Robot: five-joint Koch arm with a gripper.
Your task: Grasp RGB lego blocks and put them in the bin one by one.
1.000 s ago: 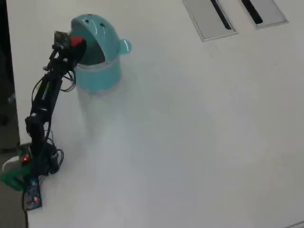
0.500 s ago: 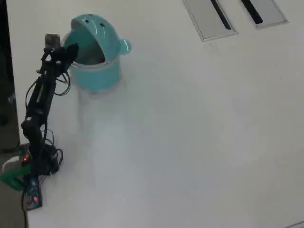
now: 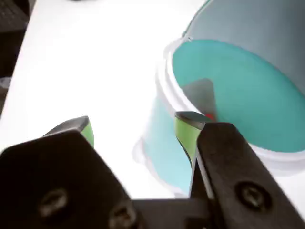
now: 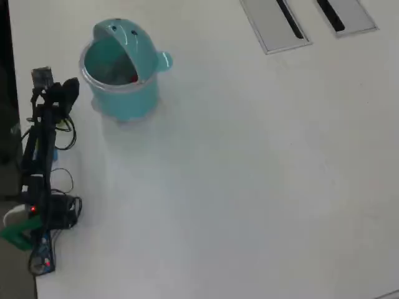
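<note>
Black plastic fills the bottom of the wrist view: the two jaw bodies of the gripper, each held with a screw and each ending in a green-faced fingertip. The jaws stand spread apart with white table and part of the bin's side showing between them; nothing is held.

Just past the right fingertip in the wrist view stands the bin, its mouth open toward the camera, a white rim ringing the teal inside. Deep inside it, a small red spot shows beside a grey patch; it looks like the red lego block, though it is too small to be sure. The other blocks cannot be made out in either view.

From overhead, the arm stretches along the left edge of the table, its base at the lower left, and the gripper sits just left of the bin, apart from it. The domed lid with its two dark dots is tipped back, and a speck of red shows inside.

Far off, at the top right of the overhead view, two flat grey plates with black slots lie in the tabletop.
</note>
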